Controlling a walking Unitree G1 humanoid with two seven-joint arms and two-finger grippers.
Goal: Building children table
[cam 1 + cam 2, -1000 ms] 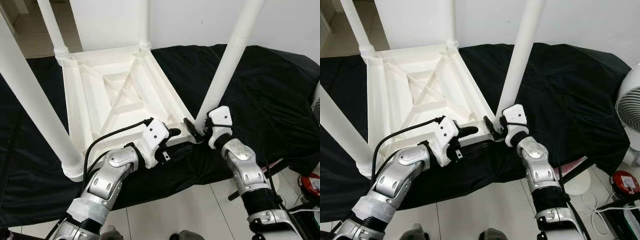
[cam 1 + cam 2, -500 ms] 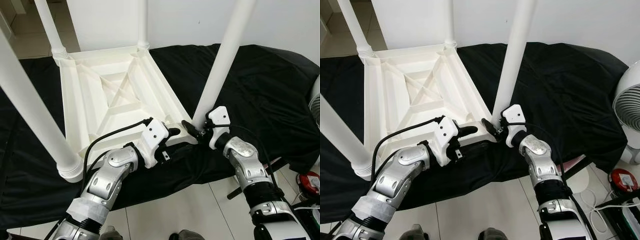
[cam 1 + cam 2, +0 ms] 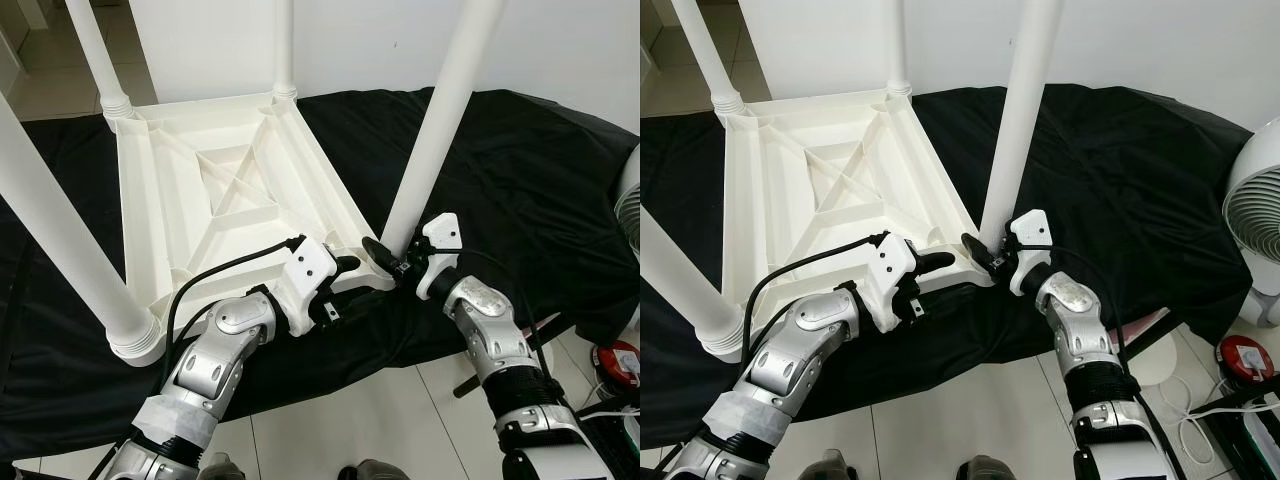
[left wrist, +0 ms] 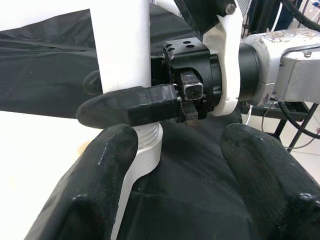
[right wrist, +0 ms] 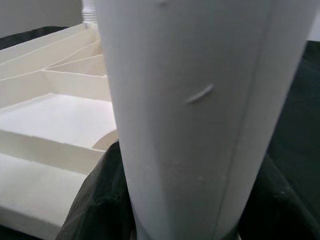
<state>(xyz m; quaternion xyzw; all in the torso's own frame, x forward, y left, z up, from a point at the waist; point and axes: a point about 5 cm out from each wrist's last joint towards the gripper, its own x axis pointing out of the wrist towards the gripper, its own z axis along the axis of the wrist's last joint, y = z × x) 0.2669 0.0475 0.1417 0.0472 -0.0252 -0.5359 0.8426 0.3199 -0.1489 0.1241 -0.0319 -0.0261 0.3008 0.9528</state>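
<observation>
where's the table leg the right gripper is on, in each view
Left eye view: the table leg rises right of centre, with the right gripper at its base.
Right eye view: the same leg stands just right of centre.
Left wrist view: its lower end is partly behind a finger of the left gripper.
Right wrist view: its shaft is very close up.
Shared landmark: the black cloth under the white table.

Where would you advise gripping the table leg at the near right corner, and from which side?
Probably low on the table leg, just above its socket in the upturned tabletop, coming from the robot's side as the right gripper does: the round shaft suits opposed fingers, and the base is within reach.
</observation>
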